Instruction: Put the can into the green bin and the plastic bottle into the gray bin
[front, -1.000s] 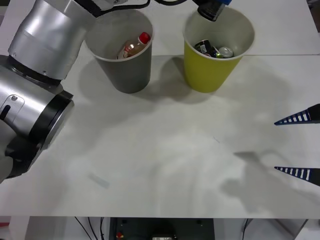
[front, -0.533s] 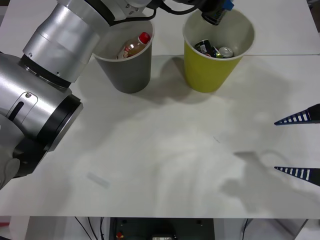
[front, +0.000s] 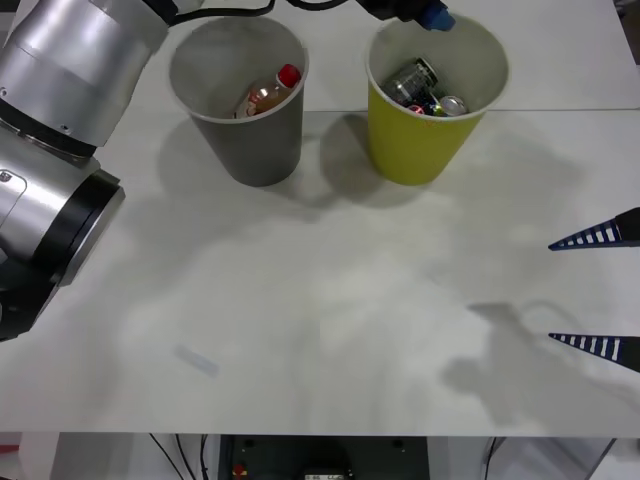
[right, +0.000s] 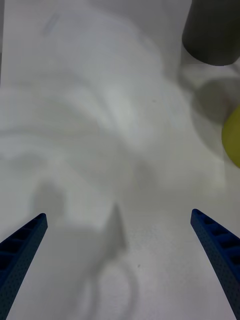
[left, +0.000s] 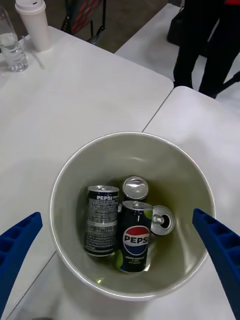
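Your left gripper (left: 120, 270) hangs wide open over the green bin (front: 420, 150); the can (left: 135, 187) lies inside, the plastic bottle (front: 266, 93) in the gray bin (front: 255, 140) at nine o'clock. Next, retract; the right gripper (front: 600, 292) waits, spread wide.

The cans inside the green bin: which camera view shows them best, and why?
The left wrist view: it looks straight down into the green bin, showing each of the cans clearly. The front view shows them from an angle, partly behind the rim. The right wrist view catches just the bin's edge.
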